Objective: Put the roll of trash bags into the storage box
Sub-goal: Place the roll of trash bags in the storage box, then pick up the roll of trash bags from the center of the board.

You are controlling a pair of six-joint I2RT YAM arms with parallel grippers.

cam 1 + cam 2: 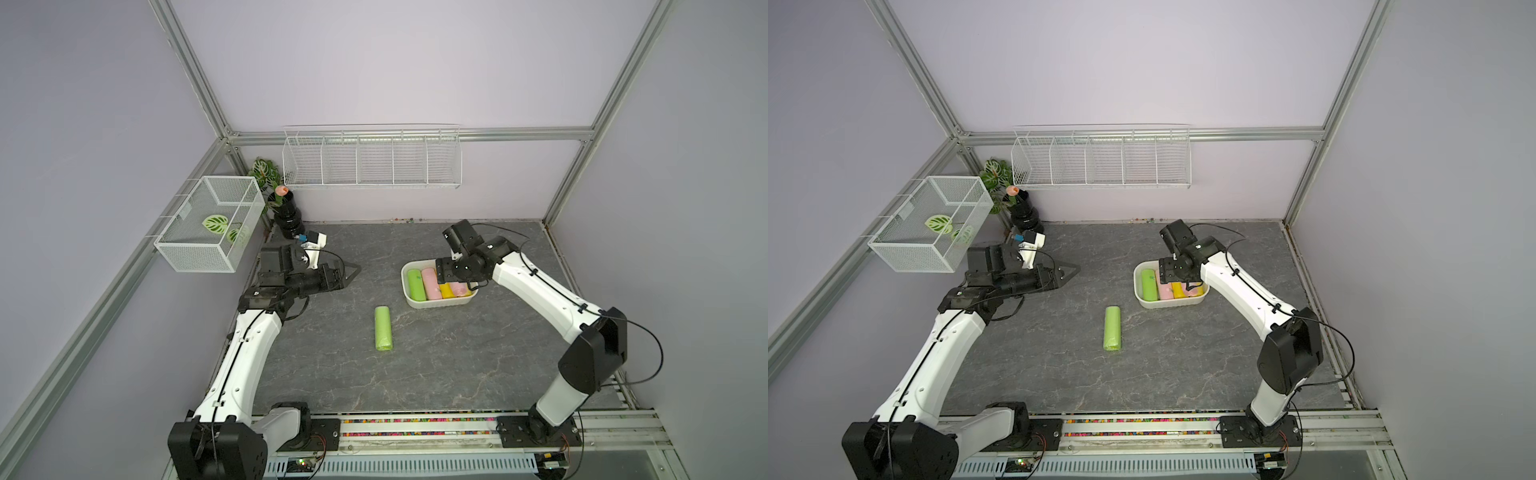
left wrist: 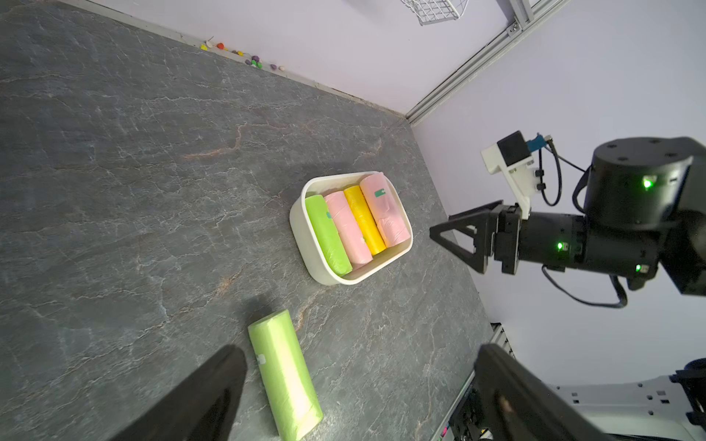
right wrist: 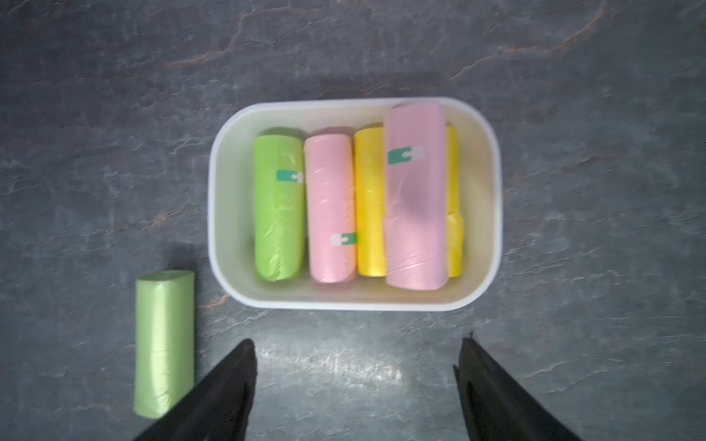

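Near the middle of the tabletop, the loose roll (image 1: 383, 328), light green, lies flat on its side, long axis running front edge to back edge, not yet boxed. Just past its far end, toward the right edge, sits the storage box (image 1: 432, 305), and it's crowded: a green roll (image 3: 279, 214), a pink roll (image 3: 330, 214) and two yellow rolls (image 3: 368, 206) side by side on that same heading, with a top pink roll (image 3: 416, 198) riding on the yellow ones. The right hand (image 3: 357, 355) hangs over the box, released, fingers wide, holding nothing. The left hand (image 2: 361, 353) is spread open too, empty, well apart near the left edge. A potted plant (image 1: 286, 216) fills the back left corner; a mesh basket (image 1: 208, 224) and a wire rack (image 1: 372, 160) hang on the walls.
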